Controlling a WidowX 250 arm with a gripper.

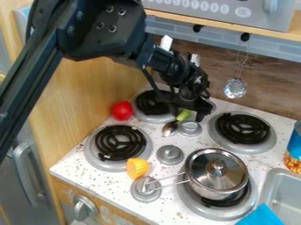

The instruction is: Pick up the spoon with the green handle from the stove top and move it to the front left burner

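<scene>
Camera view: your gripper [189, 113] hangs low over the rear of the stovetop [67, 168], its jaws pinching the spoon [169, 129] by its green handle [185, 115]. That grip at the handle probably serves to leave the metal bowl free; it points down toward the front left, beside a small round metal cap [189, 128]. You have the red ball [122, 110] near the rear left burner [154, 103]. The lidded pot [216, 172] sits on the front right burner, likely for steady support, its wire handle angled left.
</scene>
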